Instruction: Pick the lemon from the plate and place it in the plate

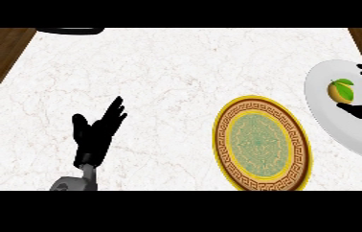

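Note:
A yellow lemon [340,91] with green leaves lies on the white plate [320,97] at the right edge of the head view. My right hand [351,110] reaches in from that edge and only its tips show. A dark tip sits just below the lemon and another above and to its right, apart from the fruit and not curled round it. The patterned plate [262,143], gold-rimmed with a green centre, lies left of the white one with nothing on it. My left hand [97,133] rests open at the lower left, fingers up.
The white marble counter [163,77] runs across the view. Brown wood shows beyond its left edge [10,49] and at the top right corner [356,34]. A dark rounded object [71,30] sits at the counter's far left edge.

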Tool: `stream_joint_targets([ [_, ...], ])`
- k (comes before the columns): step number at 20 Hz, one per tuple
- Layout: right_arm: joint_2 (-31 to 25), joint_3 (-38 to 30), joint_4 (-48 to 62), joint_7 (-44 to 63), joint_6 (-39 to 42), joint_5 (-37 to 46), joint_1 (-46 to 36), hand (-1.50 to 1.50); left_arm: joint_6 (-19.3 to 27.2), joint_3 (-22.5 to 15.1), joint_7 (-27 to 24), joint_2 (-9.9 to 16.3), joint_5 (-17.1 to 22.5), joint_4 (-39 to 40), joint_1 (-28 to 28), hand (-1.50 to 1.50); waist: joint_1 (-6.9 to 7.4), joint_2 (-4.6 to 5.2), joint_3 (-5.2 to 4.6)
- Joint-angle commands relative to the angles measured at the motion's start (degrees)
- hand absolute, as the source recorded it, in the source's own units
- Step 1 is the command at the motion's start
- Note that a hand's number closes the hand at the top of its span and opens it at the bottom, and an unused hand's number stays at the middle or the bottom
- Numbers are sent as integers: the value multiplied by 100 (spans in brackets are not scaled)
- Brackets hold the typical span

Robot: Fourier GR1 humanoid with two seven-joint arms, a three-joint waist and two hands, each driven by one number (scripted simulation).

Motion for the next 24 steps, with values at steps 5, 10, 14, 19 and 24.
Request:
stream_joint_targets([
  [5, 256, -312, 719, -927, 780, -270, -421, -150, -89, 17, -26, 62, 29, -32, 190, 0, -31, 11, 0],
  [10, -18, -1007, 959, -1208, 1577, -959, -575, -150, 24, -5, 113, -8, -27, 9, 127, 0, -157, -9, -4],
  [14, -318, -1206, 1289, -1002, 2011, -1109, -605, -150, 79, 49, 34, -54, -44, 112, -11, 0, -126, 27, 0],
  [19, -840, -1168, 1384, -1065, 3336, -1094, -293, -150, 83, 41, -1, -87, -28, 72, 121, 0, -185, 12, 3],
  [24, -1283, -1102, 1242, -1365, 4427, -1074, 281, -150, 104, 28, 139, -56, 8, -253, 316, 0, -285, -41, 17],
])
